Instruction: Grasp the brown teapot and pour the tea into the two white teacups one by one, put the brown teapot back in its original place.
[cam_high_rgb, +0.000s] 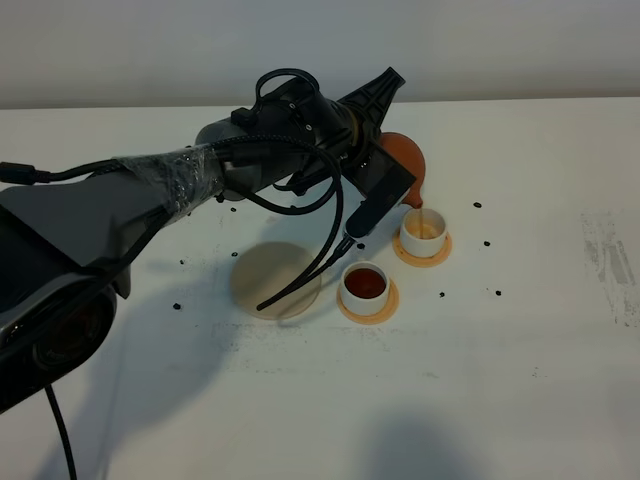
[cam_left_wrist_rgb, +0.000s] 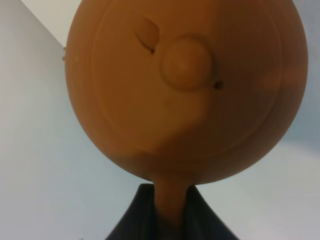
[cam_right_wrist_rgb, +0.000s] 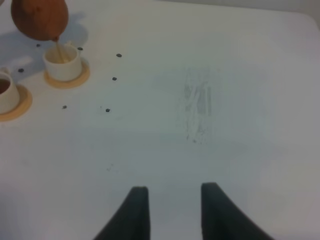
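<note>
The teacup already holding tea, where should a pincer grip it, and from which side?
Probably grip the teacup across its upright white wall just below the rim, coming from the open near-right side of the high view. It is small, round and filled, and the left arm crowds its far side.

1. The teapot (cam_high_rgb: 405, 158) hung tilted over the farther cup (cam_high_rgb: 423, 231).
2. The nearer cup (cam_high_rgb: 365, 287) sat front-left of it, each on its own coaster (cam_high_rgb: 436, 255).
3. The disc (cam_high_rgb: 262, 285) lay on the desk (cam_high_rgb: 520, 350), left of the nearer cup.

Prob. robot lab, bare white table (cam_high_rgb: 540, 400), plain wall (cam_high_rgb: 500, 40), cabled arm (cam_high_rgb: 150, 190)
</note>
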